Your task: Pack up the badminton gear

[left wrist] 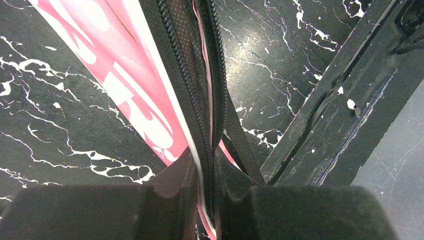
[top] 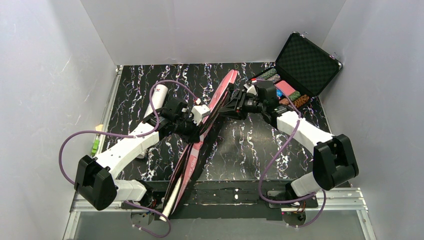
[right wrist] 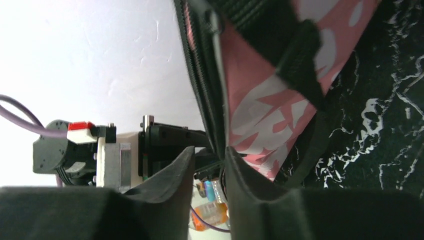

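Note:
The long pink racket bag (top: 192,150) stands on its edge, running diagonally from the back middle of the table to the near rail. My left gripper (top: 202,120) is shut on its black zipper edge (left wrist: 192,75), with the white piping and zipper pinched between the fingers (left wrist: 205,172). My right gripper (top: 231,100) sits at the bag's upper part, open. The gap between its fingers (right wrist: 210,157) is empty, and the pink bag (right wrist: 260,110) lies against its right finger. A white end (top: 170,202) pokes out of the bag's near end. The white-grey tube (top: 157,97) lies at the back left.
An open black case (top: 306,62) with patterned chip rolls stands at the back right. A small green thing (top: 95,145) lies at the table's left edge. The black strap (left wrist: 240,140) hangs from the bag. The metal rail (left wrist: 340,100) runs along the near edge.

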Controlling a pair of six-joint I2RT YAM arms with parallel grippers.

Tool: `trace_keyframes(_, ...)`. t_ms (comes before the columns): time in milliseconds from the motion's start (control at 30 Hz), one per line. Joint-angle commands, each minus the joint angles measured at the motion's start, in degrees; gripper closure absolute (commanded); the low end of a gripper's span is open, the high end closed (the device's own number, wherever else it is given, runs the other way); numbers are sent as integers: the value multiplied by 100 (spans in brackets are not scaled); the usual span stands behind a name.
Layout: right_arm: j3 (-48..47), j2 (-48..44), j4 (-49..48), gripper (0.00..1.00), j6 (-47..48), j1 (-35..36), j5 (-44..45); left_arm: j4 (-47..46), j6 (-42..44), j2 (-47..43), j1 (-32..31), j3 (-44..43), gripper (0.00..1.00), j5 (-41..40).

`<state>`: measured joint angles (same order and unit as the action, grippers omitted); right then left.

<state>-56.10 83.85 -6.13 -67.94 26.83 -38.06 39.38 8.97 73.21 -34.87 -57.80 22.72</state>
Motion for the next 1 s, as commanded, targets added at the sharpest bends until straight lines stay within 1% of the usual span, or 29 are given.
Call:
trace_keyframes(0, -451, -220, 452, 55, 465, -323, 114, -306, 69, -250, 24, -171, 100, 66)
trace_keyframes(33, -551, -214, 490, 52, 514, -395, 189, -301, 67, -254, 24, -178, 100, 66)
trace_keyframes(67, -649, -190, 530, 51, 567, -457, 244, -290, 73, -269, 24, -177, 100, 66)
trace_keyframes(167, -921, -47, 547, 51, 620, -620, 251, -288, 86, -277, 24, -160, 100, 74)
trace_keyframes(333, -1204, 276, 396, 58, 567, -804, 128, -259, 104, -275, 24, -180, 100, 105)
trace_keyframes(400, -1280, 394, 353, 59, 538, -828, 83, -242, 103, -268, 24, -192, 100, 117)
trace_keyframes(533, -1357, 515, 357, 59, 527, -837, -23, -223, 100, -271, 24, -212, 100, 127)
trace_keyframes(633, -1316, 453, 432, 55, 600, -837, -66, -228, 100, -264, 24, -221, 100, 127)
trace_keyframes(733, -1205, 330, 474, 54, 636, -837, -60, -229, 109, -250, 24, -216, 100, 125)
trace_keyframes(867, -1131, 357, 469, 55, 636, -845, -39, -228, 104, -236, 24, -248, 100, 140)
trace_keyframes(967, -1143, 454, 325, 57, 579, -870, -15, -216, 104, -243, 24, -259, 100, 144)
